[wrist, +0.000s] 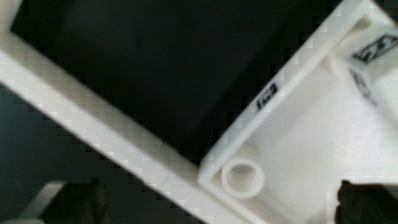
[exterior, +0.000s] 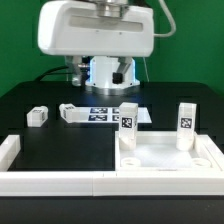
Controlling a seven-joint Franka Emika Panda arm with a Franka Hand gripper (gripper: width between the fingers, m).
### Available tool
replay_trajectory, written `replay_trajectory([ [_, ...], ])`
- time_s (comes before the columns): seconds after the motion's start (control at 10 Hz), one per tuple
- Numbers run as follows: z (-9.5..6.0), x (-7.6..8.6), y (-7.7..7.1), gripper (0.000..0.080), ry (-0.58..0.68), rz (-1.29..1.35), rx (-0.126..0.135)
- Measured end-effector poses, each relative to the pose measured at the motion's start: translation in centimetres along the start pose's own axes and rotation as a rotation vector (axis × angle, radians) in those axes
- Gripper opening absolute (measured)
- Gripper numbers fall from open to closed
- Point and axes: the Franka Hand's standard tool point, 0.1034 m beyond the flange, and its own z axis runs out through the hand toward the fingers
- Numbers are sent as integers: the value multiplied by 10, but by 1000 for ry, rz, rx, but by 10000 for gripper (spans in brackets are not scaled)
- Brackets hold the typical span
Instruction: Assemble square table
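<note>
midway through fitting legs, judging by two legs (exterior: 129,118) standing on the rimmed slab (exterior: 165,160) at the exterior view's right and two lying loose on the black worktop (exterior: 60,140); tool (wrist: 214,202) spread wide, empty, above a slab corner hole (wrist: 240,178), so next likely fetching a loose leg (exterior: 72,112).

Exterior view: bright, even overhead light, low-res, soft. White arm housing (exterior: 95,30) at 12 o'clock nearly blown out. Black table (exterior: 60,145) matte, faint shadows only. Square table slab (exterior: 165,158) at 5 o'clock washed out. Wrist view: heavy blur, tags (wrist: 267,98) smeared, dark areas underexposed.
</note>
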Motion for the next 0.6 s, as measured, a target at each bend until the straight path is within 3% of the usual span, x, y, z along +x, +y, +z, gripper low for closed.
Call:
replay_trajectory([
  [0.2,10,-17,2,649,-16,147,26],
  [0.6,10,-15,-2,649,-33,172,35],
])
